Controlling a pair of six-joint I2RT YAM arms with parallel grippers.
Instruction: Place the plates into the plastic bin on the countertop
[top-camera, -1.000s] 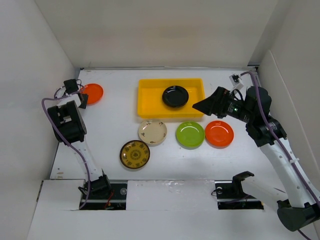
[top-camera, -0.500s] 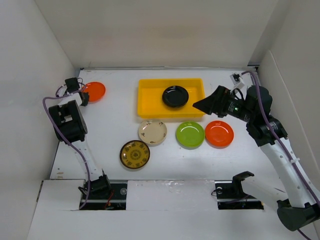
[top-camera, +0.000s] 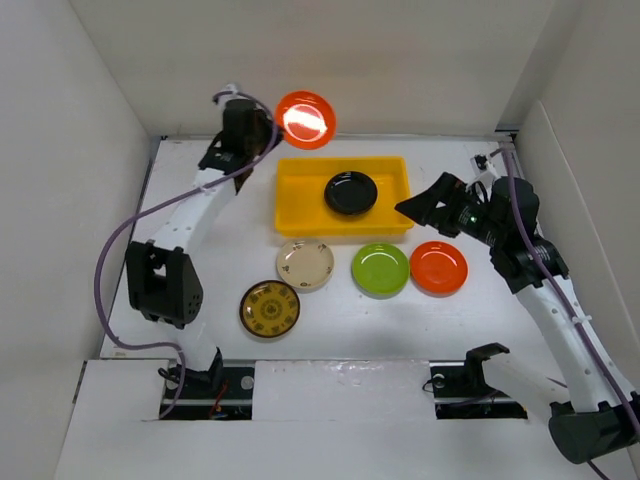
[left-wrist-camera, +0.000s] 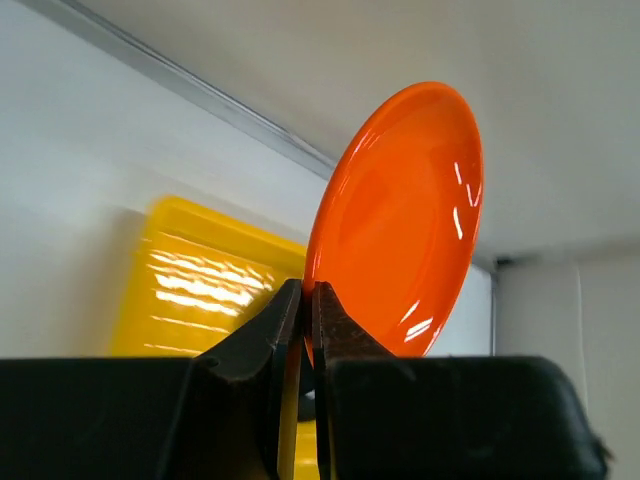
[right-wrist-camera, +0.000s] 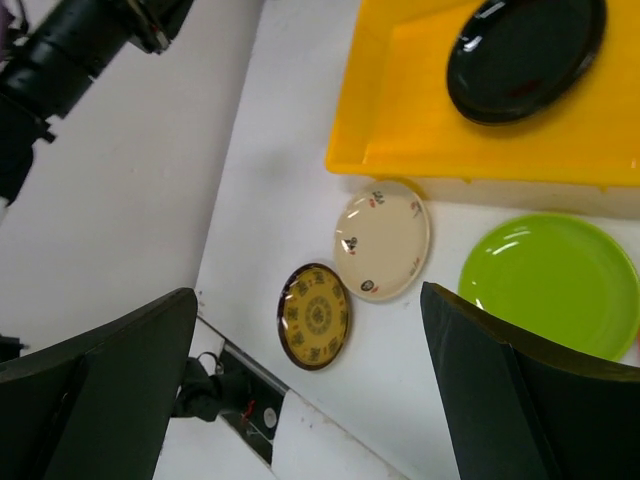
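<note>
An orange plate (top-camera: 305, 119) is held on edge in the clenched left jaws, just beyond the far-left corner of the bin (top-camera: 300, 200) (right jaws spread, empty).

The bin (top-camera: 300, 195) is sitting on the counter (top-camera: 220, 250) toward its back, about midway across. The inner plate (top-camera: 351, 193) is lying in the bin's right half. Just before the bin, three plates are lying side by side in a row on the counter: the left plate (top-camera: 305, 265), the middle plate (top-camera: 380, 269) and the right plate (top-camera: 438, 267). The nearest plate (top-camera: 270, 309) is lying before and left of the left plate. The raised plate (top-camera: 305, 119) is standing on edge between the jaws of the left gripper (left-wrist-camera: 305, 300), up over the bin's back left corner. The right gripper (top-camera: 412, 209) is hovering just right of the bin, behind the right plate.
</note>
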